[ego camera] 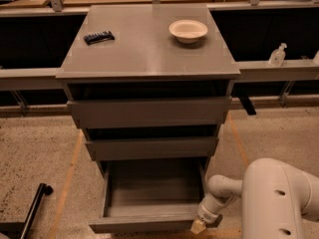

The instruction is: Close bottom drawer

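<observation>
Three drawers sit in the grey desk [149,54]. The bottom drawer [149,195] is pulled far out, its front edge just left of the end effector [199,226]. The end effector sits low at that drawer's right front corner, touching it or nearly so; whether it is wide or narrow cannot be told. Well beyond it, on the desk top, rest a bowl [188,30] and, further left, a black object [98,37]. The white arm [279,198] rises to its right.

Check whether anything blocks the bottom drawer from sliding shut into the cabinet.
Nothing visible does. The bottom drawer stands pulled out, with no object showing inside its box. The gripper sits at the right end of its front panel.
</observation>
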